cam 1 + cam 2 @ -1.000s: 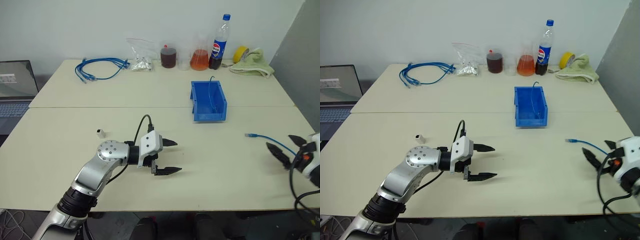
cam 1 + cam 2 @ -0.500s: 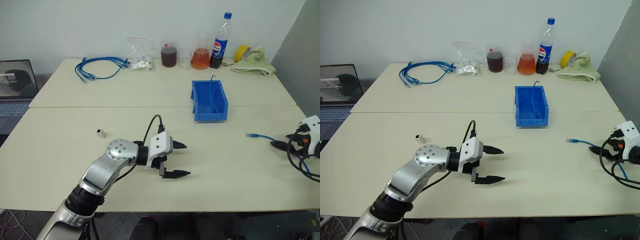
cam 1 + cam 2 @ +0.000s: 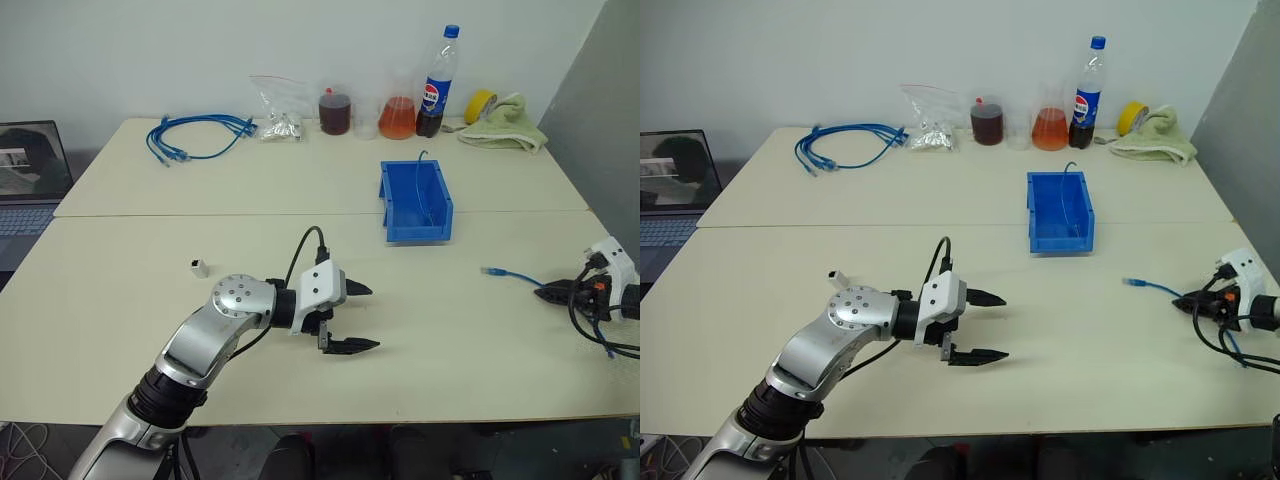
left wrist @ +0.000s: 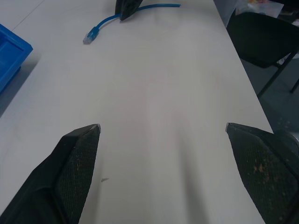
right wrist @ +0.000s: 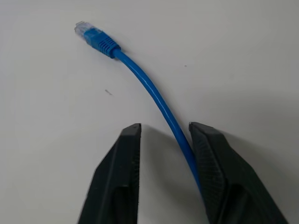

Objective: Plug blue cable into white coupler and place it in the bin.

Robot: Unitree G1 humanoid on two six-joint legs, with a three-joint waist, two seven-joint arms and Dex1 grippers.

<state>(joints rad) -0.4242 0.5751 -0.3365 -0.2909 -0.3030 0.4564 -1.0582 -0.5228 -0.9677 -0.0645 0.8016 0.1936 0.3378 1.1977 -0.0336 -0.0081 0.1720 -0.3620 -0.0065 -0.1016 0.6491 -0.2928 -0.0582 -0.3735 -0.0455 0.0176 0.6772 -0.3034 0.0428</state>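
The blue cable (image 3: 508, 274) lies on the table at the right, its clear plug (image 5: 86, 30) pointing towards the middle. My right gripper (image 3: 546, 293) is low over the cable just behind the plug. In the right wrist view the cable (image 5: 145, 79) runs between the fingers of the right gripper (image 5: 166, 126), against one finger, with a gap to the other. The white coupler (image 3: 200, 267) sits alone at the left. My left gripper (image 3: 372, 318) hovers open and empty over the table's middle. The blue bin (image 3: 416, 202) stands behind it.
Along the back edge are a bundle of blue cables (image 3: 200, 135), a plastic bag (image 3: 280, 110), a jar, a flask, a cola bottle (image 3: 437, 80), a yellow tape roll (image 3: 482, 103) and a green cloth (image 3: 505, 125). A laptop (image 3: 30, 170) stands at the far left.
My right gripper has come down and forward to the cable's end, and its jaws have narrowed around the cable. The left gripper stays open but has shifted slightly to the right.
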